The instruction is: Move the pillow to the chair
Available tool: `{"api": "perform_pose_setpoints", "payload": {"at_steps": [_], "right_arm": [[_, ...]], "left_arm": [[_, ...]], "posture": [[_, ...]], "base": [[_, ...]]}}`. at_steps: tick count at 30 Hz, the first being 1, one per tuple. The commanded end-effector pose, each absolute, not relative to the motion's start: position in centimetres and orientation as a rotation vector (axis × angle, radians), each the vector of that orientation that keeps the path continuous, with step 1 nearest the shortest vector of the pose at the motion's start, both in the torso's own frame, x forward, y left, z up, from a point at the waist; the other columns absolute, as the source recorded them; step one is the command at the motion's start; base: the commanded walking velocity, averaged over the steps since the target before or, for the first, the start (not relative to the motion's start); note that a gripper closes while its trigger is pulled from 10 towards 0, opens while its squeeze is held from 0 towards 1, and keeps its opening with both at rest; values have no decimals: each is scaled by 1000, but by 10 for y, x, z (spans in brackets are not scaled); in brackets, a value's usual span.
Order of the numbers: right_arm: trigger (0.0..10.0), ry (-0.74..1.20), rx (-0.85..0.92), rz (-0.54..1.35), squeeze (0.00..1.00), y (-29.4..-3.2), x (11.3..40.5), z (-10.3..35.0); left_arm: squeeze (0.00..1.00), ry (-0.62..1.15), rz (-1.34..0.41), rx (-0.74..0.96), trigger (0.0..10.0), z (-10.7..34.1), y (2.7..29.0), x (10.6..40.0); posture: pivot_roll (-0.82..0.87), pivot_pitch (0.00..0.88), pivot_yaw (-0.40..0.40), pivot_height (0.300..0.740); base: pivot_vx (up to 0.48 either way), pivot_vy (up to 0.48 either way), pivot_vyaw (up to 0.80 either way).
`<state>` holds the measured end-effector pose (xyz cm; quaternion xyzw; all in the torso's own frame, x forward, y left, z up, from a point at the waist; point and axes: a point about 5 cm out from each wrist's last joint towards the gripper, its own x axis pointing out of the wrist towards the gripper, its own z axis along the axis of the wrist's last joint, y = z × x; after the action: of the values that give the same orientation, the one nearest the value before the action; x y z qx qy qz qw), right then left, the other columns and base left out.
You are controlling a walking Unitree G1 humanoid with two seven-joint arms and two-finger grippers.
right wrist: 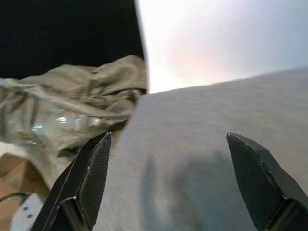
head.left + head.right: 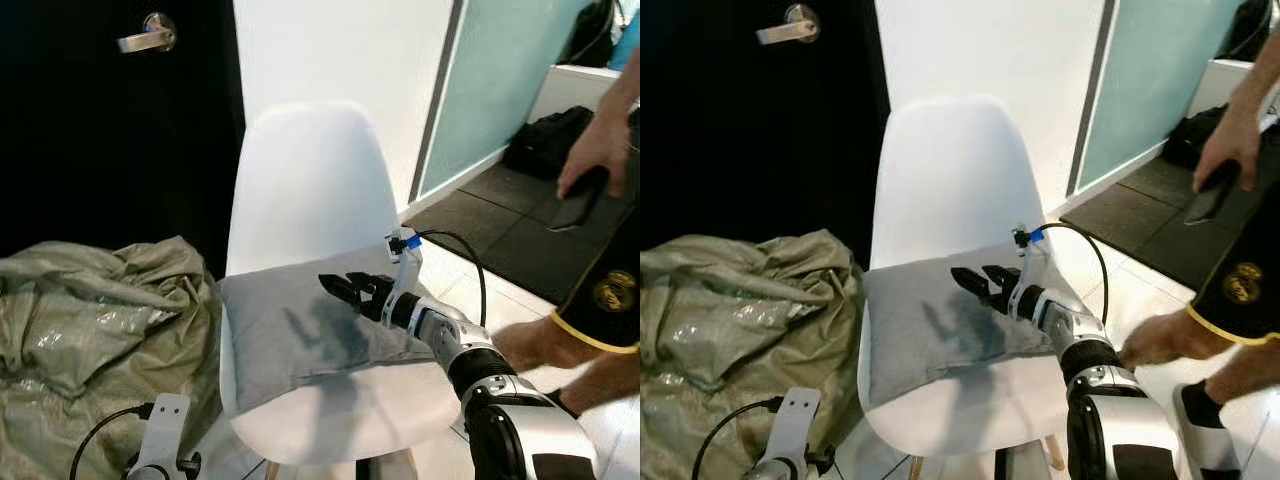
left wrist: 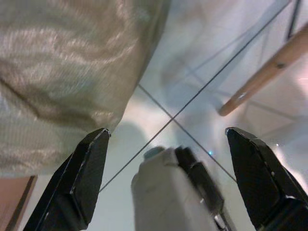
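A grey pillow [image 2: 300, 325] lies flat on the seat of a white moulded chair [image 2: 310, 180] in front of me, its left edge hanging a little over the seat. My right gripper [image 2: 345, 288] hovers just above the pillow's middle, open, with nothing between its fingers. In the right wrist view the grey fabric [image 1: 216, 159] spreads beneath the open fingertips. My left gripper [image 3: 168, 183] hangs low at the left, open, over the tiled floor beside an olive cover.
A crumpled olive-green cover [image 2: 90, 320] is heaped left of the chair. A black door [image 2: 110, 120] stands behind. A person [image 2: 600, 300] stands close at the right, one hand [image 2: 590, 150] holding a dark object. A wooden chair leg [image 3: 260, 79] shows near my left gripper.
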<state>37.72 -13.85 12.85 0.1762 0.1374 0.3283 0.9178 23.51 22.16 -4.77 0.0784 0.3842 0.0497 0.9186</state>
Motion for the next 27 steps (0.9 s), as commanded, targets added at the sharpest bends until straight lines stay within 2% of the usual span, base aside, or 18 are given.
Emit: {"api": "perform_pose_setpoints", "payload": {"at_steps": [1,4,15,27], "right_arm": [[10000,305,349,637,0,-146,374,119],[10000,318,327,615,0,-152,372,115],[10000,359,310,597,0,-142,364,96],[10000,410,267,548,0,-147,358,82]], "left_arm": [[0,810,107,162,10000,-50,224,230],[0,812,101,165,10000,-51,224,230],[0,814,98,177,10000,-50,225,231],[0,839,103,177,10000,-53,224,228]], "posture": [[-121,4,-40,561],[-114,12,-42,576],[-110,12,-40,626],[-112,11,-45,676]], "base": [[0,0,0],[0,0,0],[0,0,0],[0,0,0]]}}
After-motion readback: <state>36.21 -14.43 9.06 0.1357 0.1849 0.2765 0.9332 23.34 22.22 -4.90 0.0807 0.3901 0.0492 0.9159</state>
